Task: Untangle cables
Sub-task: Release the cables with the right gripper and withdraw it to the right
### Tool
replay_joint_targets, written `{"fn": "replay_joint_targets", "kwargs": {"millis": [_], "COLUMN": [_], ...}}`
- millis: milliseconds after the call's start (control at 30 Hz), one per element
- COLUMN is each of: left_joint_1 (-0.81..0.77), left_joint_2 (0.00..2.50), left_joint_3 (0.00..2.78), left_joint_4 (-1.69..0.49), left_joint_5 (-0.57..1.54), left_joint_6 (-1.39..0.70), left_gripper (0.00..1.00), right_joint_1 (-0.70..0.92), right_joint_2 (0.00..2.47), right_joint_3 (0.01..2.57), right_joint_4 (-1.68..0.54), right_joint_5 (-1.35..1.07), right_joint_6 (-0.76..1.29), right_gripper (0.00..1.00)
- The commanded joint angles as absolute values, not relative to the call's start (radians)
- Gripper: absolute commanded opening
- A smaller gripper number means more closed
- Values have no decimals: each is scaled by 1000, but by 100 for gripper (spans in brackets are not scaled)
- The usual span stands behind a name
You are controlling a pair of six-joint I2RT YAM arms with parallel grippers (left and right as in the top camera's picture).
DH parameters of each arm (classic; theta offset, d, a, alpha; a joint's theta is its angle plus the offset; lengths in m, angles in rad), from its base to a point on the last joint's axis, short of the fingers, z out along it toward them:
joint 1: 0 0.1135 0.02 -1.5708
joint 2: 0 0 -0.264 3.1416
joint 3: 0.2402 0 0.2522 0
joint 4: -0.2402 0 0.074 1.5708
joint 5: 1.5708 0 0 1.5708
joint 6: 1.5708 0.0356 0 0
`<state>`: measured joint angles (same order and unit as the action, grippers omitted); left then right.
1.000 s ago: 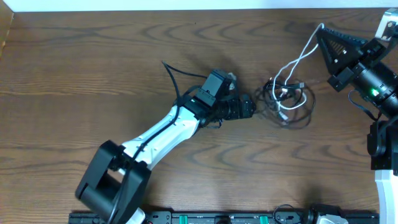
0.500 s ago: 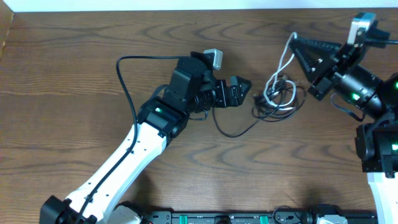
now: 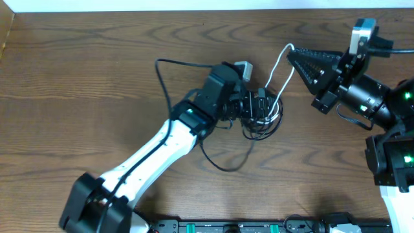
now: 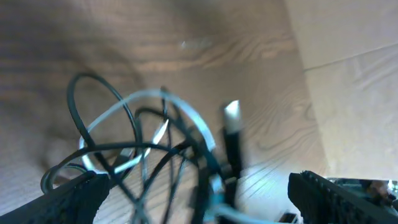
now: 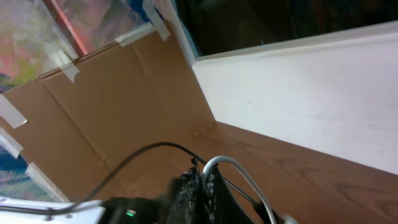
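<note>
The cables [image 3: 262, 124] are a small tangle of black cords and one white cord in mid table. My left gripper [image 3: 264, 107] is at the tangle, open, and the left wrist view shows the blurred loops [image 4: 155, 149] and a silver-tipped plug [image 4: 231, 112] between its wide-apart fingers [image 4: 202, 196]. My right gripper [image 3: 290, 50] is shut on the white cord [image 3: 277, 71], which arcs from its tip down into the tangle. The right wrist view shows the white cord [image 5: 249, 177] pinched at the closed fingertips [image 5: 205, 177]. A thin black cord [image 3: 226, 168] trails from the tangle toward the front.
The left arm's thick black wire [image 3: 165, 65] loops over the table behind the arm. A cardboard wall [image 3: 5, 32] stands at the left edge and a white strip [image 3: 194, 5] along the back. An equipment rail [image 3: 226, 226] runs along the front edge.
My left gripper has moved right into the tangle. My right gripper has moved left with the white cord, and the tangle has shifted left.
</note>
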<state>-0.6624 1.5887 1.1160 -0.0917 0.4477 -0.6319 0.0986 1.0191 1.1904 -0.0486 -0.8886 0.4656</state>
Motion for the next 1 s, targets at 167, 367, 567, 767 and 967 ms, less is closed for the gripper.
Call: {"fn": "replay_joint_targets", "kwargs": {"millis": [167, 367, 567, 767, 967], "left_joint_1": [-676, -683, -686, -684, -684], "left_joint_2": [1690, 1765, 1776, 1776, 1776], "left_joint_3": [1116, 1116, 1116, 1116, 1116], "left_joint_4": [-105, -134, -175, -239, -313], "left_joint_5": [402, 392, 392, 290, 170], "left_joint_6": [-640, -625, -580, -542, -543], "left_gripper": [98, 98, 99, 99, 98], "right_joint_1": [104, 91, 91, 91, 91], "right_joint_2": [982, 995, 1031, 1054, 1056], "right_joint_3": [1218, 1218, 1218, 1218, 1218], "right_joint_4": [83, 141, -84, -135, -220], "right_joint_5": [-919, -652, -112, 384, 582], "right_joint_6": [499, 438, 333, 216, 171], "right_gripper": [1, 1, 1, 1, 1]}}
